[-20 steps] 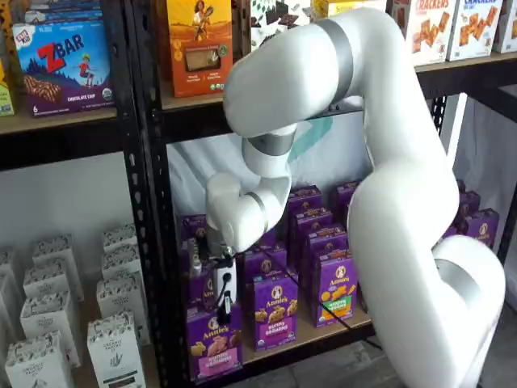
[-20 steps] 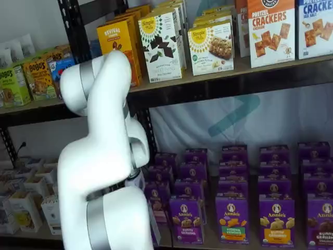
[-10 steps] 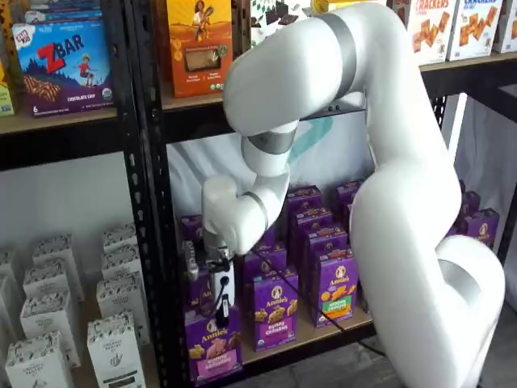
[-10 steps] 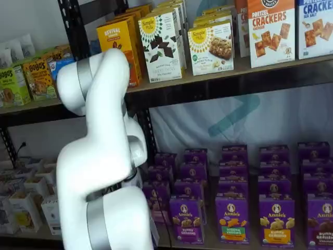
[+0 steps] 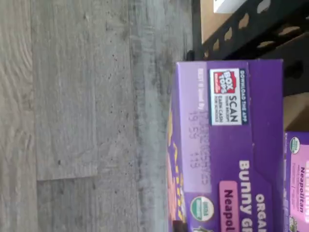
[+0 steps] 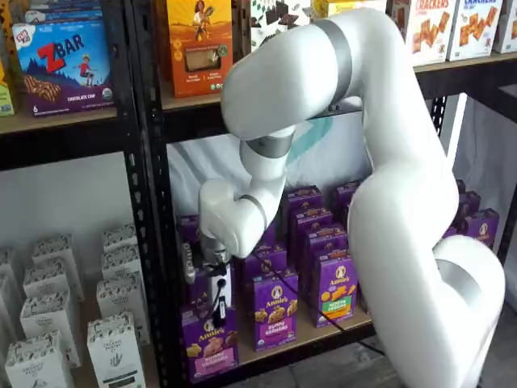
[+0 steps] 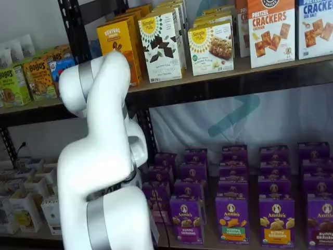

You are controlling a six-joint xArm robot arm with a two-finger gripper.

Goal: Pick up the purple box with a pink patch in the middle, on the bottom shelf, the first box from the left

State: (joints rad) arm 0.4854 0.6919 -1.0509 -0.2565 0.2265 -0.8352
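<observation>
One shelf view faces the shelves roughly frontally, the other at an angle; the wrist view looks down close.

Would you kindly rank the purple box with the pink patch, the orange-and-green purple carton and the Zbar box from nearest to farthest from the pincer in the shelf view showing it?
1. purple box: in the pincer, front left.
2. orange-and-green carton: front row, farther right.
3. Zbar box: upper shelf, far left.
</observation>
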